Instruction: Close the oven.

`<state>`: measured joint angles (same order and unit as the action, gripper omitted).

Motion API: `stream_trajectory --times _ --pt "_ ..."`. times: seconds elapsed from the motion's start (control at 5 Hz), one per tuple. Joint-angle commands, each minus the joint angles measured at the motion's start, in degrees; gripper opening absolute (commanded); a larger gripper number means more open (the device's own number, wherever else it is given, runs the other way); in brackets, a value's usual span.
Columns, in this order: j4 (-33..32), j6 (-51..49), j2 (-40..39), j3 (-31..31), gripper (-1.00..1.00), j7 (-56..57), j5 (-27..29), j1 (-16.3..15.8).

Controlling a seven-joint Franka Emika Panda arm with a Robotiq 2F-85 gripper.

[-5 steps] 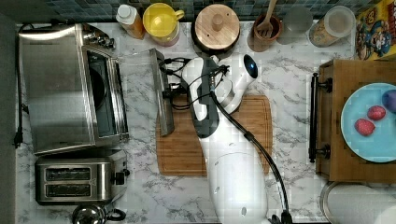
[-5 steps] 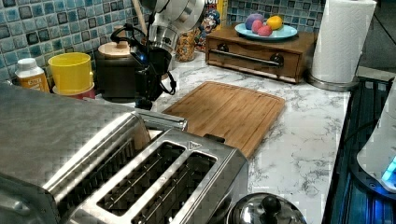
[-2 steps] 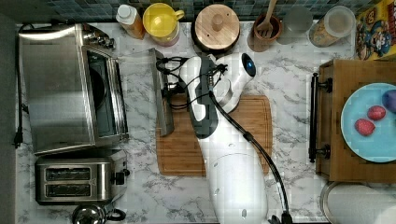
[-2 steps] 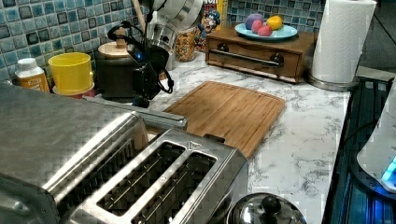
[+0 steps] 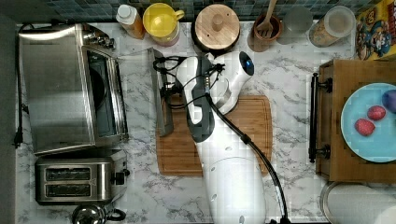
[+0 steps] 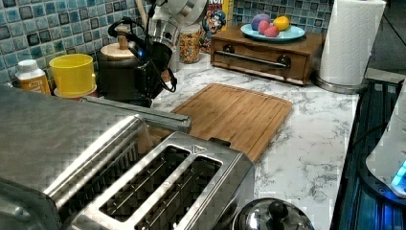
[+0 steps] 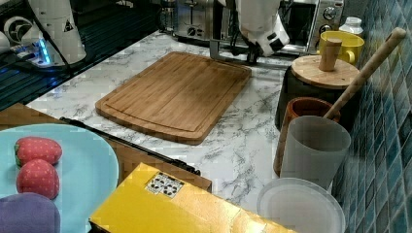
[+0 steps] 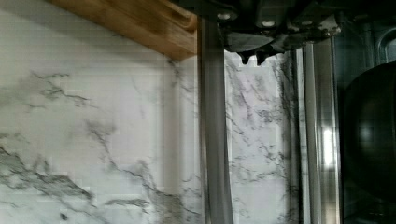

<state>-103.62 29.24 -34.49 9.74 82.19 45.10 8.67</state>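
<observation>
Clear door glass (image 5: 140,79) lies between the oven (image 5: 70,88) and its lowered door handle (image 5: 160,93).

We see the oven (image 5: 70,88), a boxy brushed-steel unit, standing just beside the toaster (image 5: 77,179) on the marble counter. Its glass door (image 5: 140,88) is open, partly lowered away from the dark cavity (image 5: 103,95), and the marble shows through the pane. The door's metal bar handle (image 5: 162,91) reaches the edge of the wooden board. Knobs sit at the end farthest from the toaster.
</observation>
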Motion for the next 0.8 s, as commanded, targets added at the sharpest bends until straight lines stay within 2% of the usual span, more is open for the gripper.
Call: stream_trajectory --times 0.2,0.8 --pt "8.4 2.9 12.8 7.5 -1.0 -13.0 -14.2 -15.9" --pt "7.7 4.4 15.5 6.4 -1.0 -29.2 -34.5 -23.6"
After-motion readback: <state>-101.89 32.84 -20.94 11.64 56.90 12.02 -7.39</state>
